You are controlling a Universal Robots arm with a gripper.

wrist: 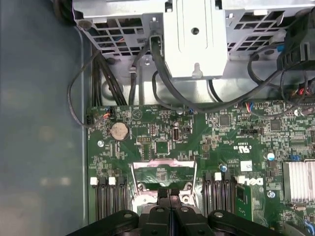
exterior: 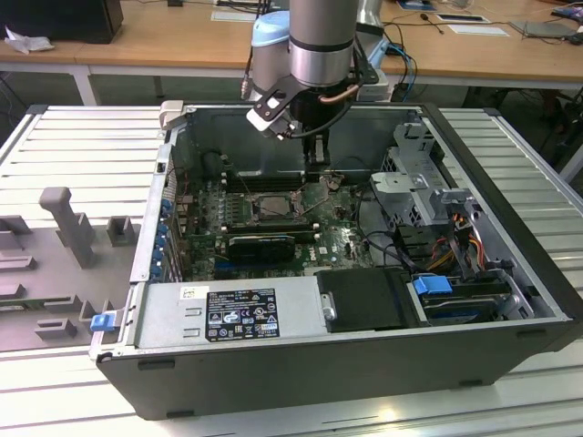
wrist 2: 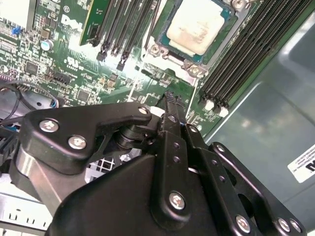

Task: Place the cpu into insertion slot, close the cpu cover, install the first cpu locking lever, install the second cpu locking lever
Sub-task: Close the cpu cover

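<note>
While an opened computer case [exterior: 364, 355] lies on its side on a slatted metal table [exterior: 82, 146], with wooden desks [exterior: 164, 41] strewn with papers and cables across the back of the room, the arm's gripper [exterior: 316, 164] hangs inside the case over the green circuit board [exterior: 342, 238]. Grey moulded fixtures [exterior: 68, 223] stand on the table at the exterior view's left, and a labelled power supply [exterior: 228, 314] fills the case's near edge. The second wrist view gives the closest look at the work: the cpu [wrist 2: 197, 24] – pale, square and flat – sits seated in the insertion slot [wrist 2: 172, 53], flanked by long black memory slots [wrist 2: 246, 59]. The black fingertips are near the slot's corner but apart from the chip. In both wrist views the fingers [wrist: 166, 196] are pressed together, with nothing visible between them. The first wrist view looks the other way along the board and shows the cpu cover [wrist: 165, 162] – a thin metal frame with a cut-out centre – tilted up just ahead of the fingertips, not down over the chip. Beyond it lie a round coin battery [wrist: 119, 130], a finned heatsink [wrist: 298, 179] and a steel drive cage [wrist: 197, 34] trailing black cables. Whether the fingertips touch the cover cannot be told.
</note>
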